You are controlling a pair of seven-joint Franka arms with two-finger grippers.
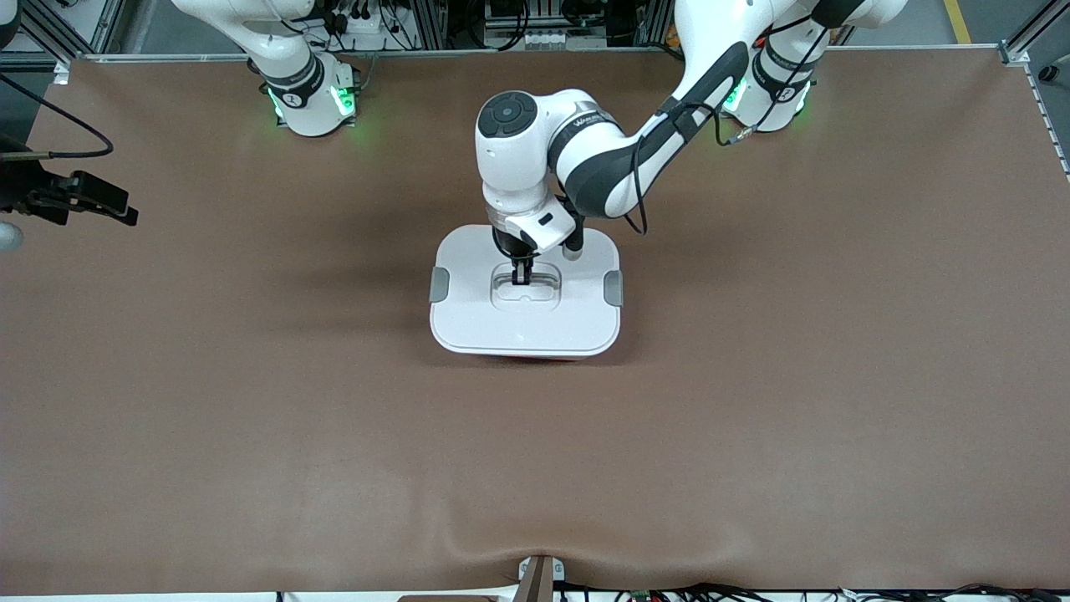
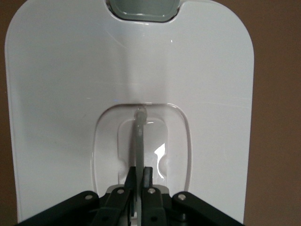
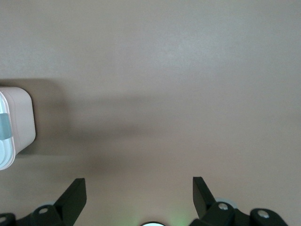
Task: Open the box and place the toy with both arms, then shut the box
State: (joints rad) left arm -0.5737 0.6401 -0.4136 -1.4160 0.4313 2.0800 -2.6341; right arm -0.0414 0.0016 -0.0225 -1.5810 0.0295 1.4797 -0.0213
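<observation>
The box stands at the table's middle with its white lid on; a thin pink strip of the tub shows under the lid's near edge. Grey clips sit on both short sides. My left gripper is down in the lid's recessed centre and shut on the handle bar, with its own fingertips pinching the bar from both sides. My right gripper is open and empty over bare table toward the right arm's end; the box's corner shows at the edge of its view. The toy is out of view.
The brown table cover lies bare all round the box. My black cabled right gripper hangs over the table's edge at the right arm's end. Both arm bases glow green along the table's edge farthest from the front camera.
</observation>
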